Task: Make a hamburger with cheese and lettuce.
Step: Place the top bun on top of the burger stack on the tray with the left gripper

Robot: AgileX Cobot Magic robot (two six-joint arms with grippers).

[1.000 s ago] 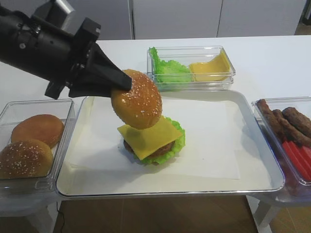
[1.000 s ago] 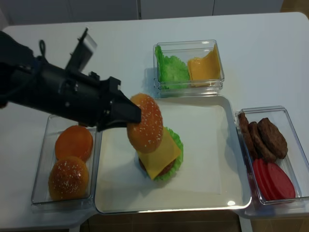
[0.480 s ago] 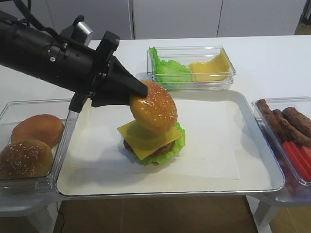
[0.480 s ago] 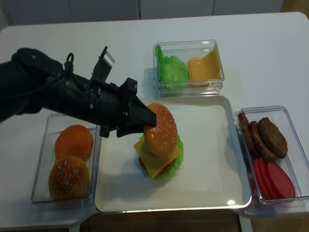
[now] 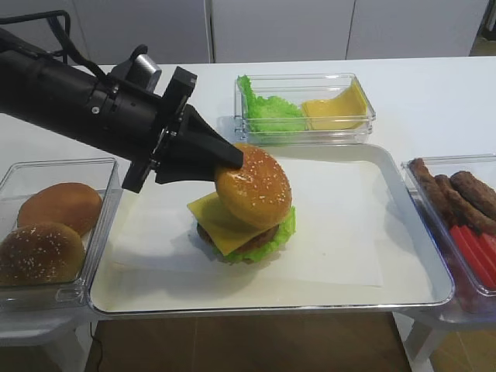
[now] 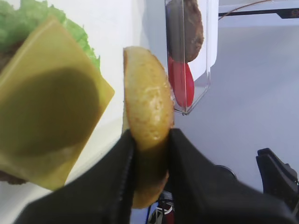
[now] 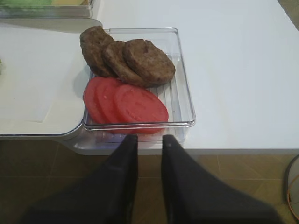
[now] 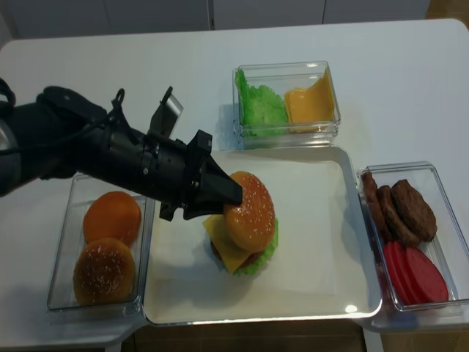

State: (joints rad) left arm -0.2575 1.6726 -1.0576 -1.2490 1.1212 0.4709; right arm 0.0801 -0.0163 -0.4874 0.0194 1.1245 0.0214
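On the metal tray (image 5: 372, 288) lies a stack of brown patty (image 5: 249, 241), ruffled lettuce (image 5: 284, 227) and square yellow cheese (image 5: 206, 216). My left gripper (image 5: 232, 160) is shut on the rim of a sesame-seeded bun (image 5: 253, 186) and holds it tilted, dome up, close over the cheese; contact cannot be told. In the left wrist view the bun (image 6: 147, 100) stands edge-on between the fingers (image 6: 122, 158), with the cheese (image 6: 49, 105) and lettuce (image 6: 21, 18) to its left. My right gripper (image 7: 148, 139) is shut on nothing, beyond the table's front edge.
A clear tub (image 5: 93, 174) at the left holds two lone buns. Another tub (image 5: 364, 128) behind the tray holds a lettuce bunch and bent cheese slices. At the right, a tub (image 7: 184, 88) holds patties and red tomato slices.
My left gripper has carried the bun right and downward until it sits over the stack, and the bun has turned more dome-up. The right gripper has not moved.
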